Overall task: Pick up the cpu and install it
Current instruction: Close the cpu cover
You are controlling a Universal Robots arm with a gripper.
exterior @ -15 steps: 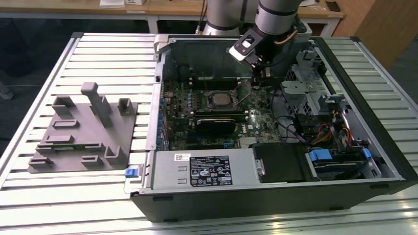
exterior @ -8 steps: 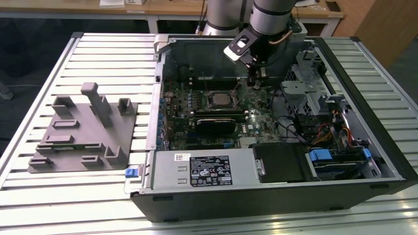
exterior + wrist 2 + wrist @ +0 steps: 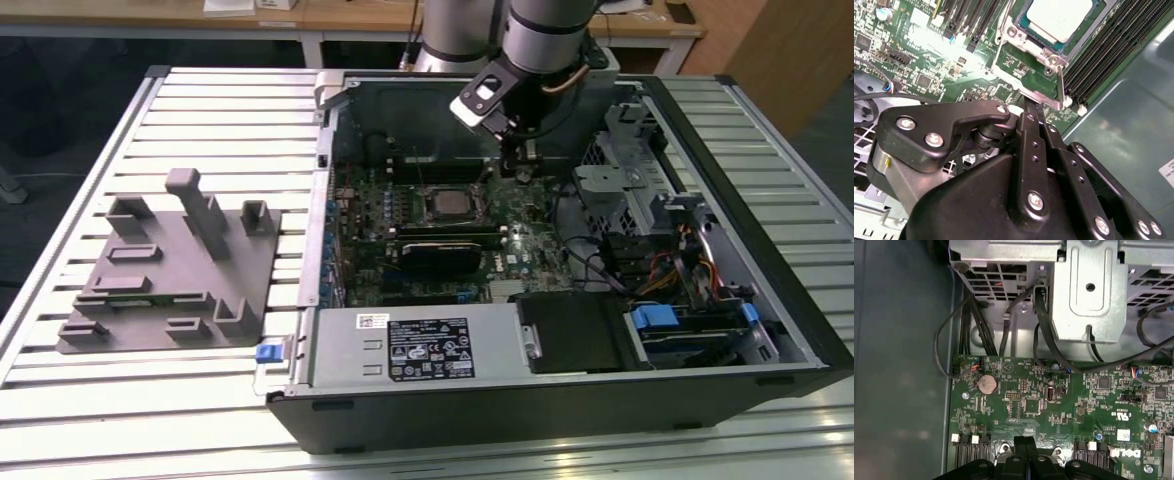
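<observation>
Gripper: your gripper (image 3: 1032, 107) hangs low over the board with its fingers (image 3: 1020, 446) pressed together, just a seam between them. I see nothing held.
Tip: in the second wrist view the tip sits just beside the free end of the thin metal lever (image 3: 1060, 85) at the socket's edge. I cannot tell whether they touch.
Cpu: the cpu (image 3: 1059, 17) lies flat in the socket frame (image 3: 1019, 45), pale top up, near the tip but apart from it. In the exterior view it is toward that view's left of the gripper.
Seating: it looks level in its recess. I cannot tell whether the frame is latched over it.
Handling: treat it as light, stiff and thin. The smooth top likely gives little friction, and the underside is probably easy to damage.
Hold: take it by two opposite edges and keep it level. Move it straight up or down and never slide it across the socket.
Board: the motherboard (image 3: 1064, 405) around the socket is crowded with memory slots (image 3: 1109, 45) and small parts, so you have little room beside the fingers.
Case: the open computer case (image 3: 561, 400) lies on its side on the slatted table (image 3: 200, 420).
Tray: the grey tray (image 3: 147, 290) sits outside the case on the exterior view's left, well apart from your gripper.
</observation>
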